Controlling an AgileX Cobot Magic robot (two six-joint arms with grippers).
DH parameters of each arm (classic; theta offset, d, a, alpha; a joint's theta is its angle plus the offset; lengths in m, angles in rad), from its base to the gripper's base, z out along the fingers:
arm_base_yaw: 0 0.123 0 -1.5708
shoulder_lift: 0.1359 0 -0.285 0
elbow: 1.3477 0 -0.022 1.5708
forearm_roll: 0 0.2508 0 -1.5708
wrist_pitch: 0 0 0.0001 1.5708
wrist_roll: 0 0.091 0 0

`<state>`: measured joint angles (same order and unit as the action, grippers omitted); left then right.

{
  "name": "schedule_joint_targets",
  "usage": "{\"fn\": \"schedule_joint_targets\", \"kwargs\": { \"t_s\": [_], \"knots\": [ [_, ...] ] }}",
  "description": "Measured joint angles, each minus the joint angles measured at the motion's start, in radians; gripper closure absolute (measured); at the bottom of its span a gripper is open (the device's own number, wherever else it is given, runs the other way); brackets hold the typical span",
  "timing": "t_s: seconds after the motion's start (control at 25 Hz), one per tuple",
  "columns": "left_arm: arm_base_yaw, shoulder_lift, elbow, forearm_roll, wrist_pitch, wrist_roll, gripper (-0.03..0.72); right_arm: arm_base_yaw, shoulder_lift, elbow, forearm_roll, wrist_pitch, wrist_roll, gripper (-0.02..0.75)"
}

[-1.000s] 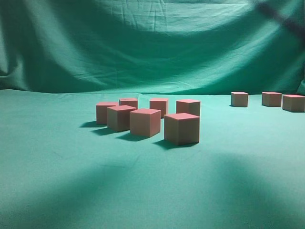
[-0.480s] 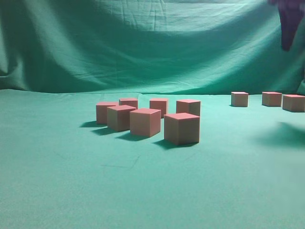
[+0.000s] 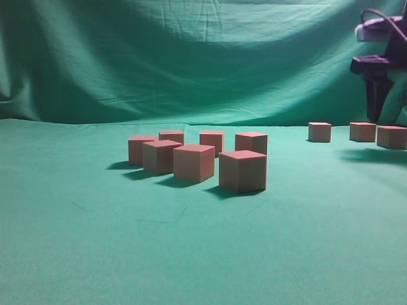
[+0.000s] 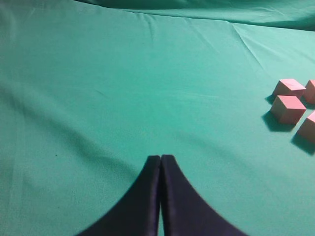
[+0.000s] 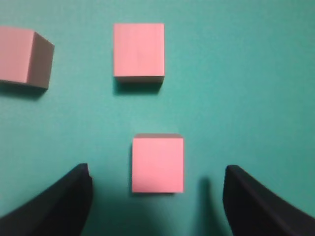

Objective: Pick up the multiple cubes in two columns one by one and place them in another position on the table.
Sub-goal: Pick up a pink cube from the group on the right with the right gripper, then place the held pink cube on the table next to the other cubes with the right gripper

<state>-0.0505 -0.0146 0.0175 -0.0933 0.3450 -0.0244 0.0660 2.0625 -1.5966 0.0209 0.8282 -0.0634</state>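
Note:
Several pinkish-red cubes (image 3: 242, 170) stand in two columns mid-table on the teal cloth table (image 3: 95, 241). Three more cubes (image 3: 362, 131) sit apart at the far right. The arm at the exterior view's right hangs over those three with its gripper (image 3: 380, 111) pointing down. In the right wrist view my right gripper (image 5: 157, 172) is open and empty, with one cube (image 5: 157, 163) lying between its fingers, not touching them. Two more cubes (image 5: 139, 49) lie beyond. My left gripper (image 4: 161, 158) is shut and empty over bare cloth, with some cubes (image 4: 288, 108) to its right.
A green cloth backdrop (image 3: 191, 57) hangs behind the table. Wide bare cloth lies in front of the cube cluster (image 3: 191, 254) and to its left. The left arm does not show in the exterior view.
The arm at the exterior view's right has come down from the top right corner to hover over the three far-right cubes. No cube has moved.

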Motion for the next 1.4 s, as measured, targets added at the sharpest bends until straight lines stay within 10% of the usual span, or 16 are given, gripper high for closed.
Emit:
{"fn": "schedule_joint_targets", "kwargs": {
  "t_s": [0.16,0.44,0.96,1.4],
  "knots": [
    [0.0,0.0,0.0,0.0,0.0,0.0,0.688,0.0,0.056,-0.028,-0.001,-0.003,-0.002,0.181],
    [0.0,0.0,0.0,0.0,0.0,0.0,0.688,0.0,0.089,-0.037,-0.012,-0.004,-0.002,0.472],
    [0.0,0.0,0.0,0.0,0.0,0.0,0.688,0.023,-0.155,-0.142,0.131,0.248,-0.039,0.473],
    [0.0,0.0,0.0,0.0,0.0,0.0,0.688,0.37,-0.574,0.438,0.152,0.1,-0.136,0.473]
  ]
}}
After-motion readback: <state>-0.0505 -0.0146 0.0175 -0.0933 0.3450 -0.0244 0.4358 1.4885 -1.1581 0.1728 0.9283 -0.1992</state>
